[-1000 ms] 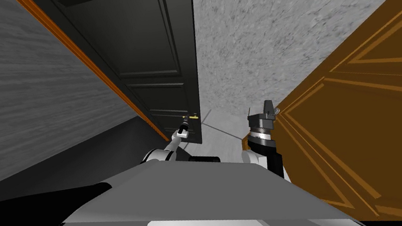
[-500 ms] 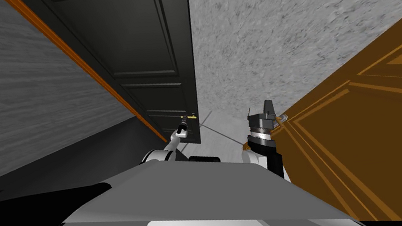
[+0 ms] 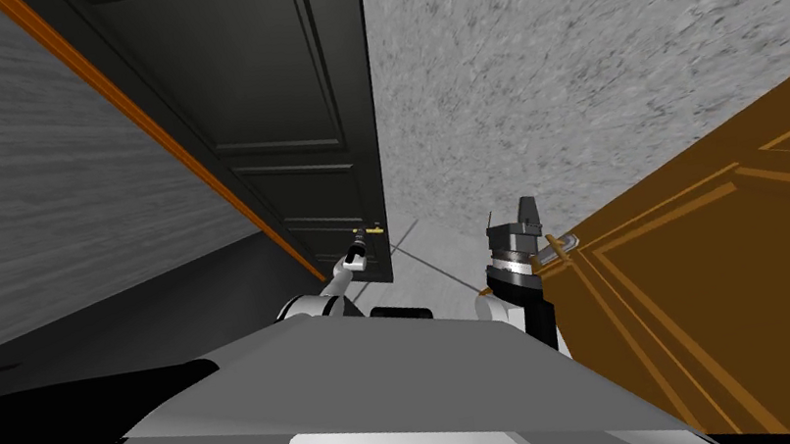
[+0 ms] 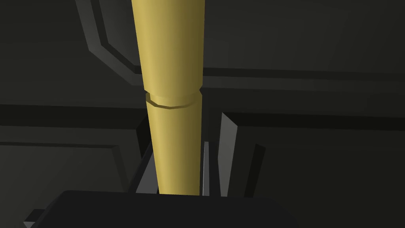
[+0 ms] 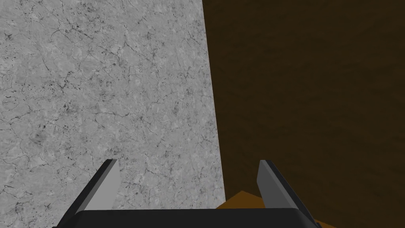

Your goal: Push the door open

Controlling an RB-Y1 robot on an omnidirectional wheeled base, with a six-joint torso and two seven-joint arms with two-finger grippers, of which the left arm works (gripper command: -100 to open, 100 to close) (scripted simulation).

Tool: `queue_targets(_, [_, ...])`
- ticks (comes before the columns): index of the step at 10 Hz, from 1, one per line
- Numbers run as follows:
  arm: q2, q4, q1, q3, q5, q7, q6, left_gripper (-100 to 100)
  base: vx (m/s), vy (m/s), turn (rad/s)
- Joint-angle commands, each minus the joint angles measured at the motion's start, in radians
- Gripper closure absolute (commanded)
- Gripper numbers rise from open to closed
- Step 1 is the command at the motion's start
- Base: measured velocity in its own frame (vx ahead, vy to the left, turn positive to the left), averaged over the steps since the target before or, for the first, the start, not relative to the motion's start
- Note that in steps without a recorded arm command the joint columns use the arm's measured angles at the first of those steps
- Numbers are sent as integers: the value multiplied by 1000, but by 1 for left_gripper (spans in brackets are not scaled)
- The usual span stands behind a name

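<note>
Ahead on my left, the dark grey panelled door stands ajar, its free edge toward the mottled grey wall. Left gripper pinches the brass-coloured cylindrical lever handle, fingers pressed against its sides. Right gripper idle, fingers spread, beside the brown panelled door. Judgement: door rigid, probably heavy, swings slowly. Smooth handle may slip. A hold near the free edge gives the best leverage.

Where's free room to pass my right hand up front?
Free: the pale floor strip between the dark door and the brown door. Crowded: the brass handle, clamped in the left gripper; the open right gripper sits beside the brown door.
</note>
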Motion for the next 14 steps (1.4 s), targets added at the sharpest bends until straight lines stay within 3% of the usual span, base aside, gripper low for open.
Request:
queue_targets(1, [4, 0, -6, 12, -1, -3, -5, 100, 166, -63, 57])
queue_targets(14, [30, 14, -6, 131, -13, -19, -10, 100, 189, -100, 99])
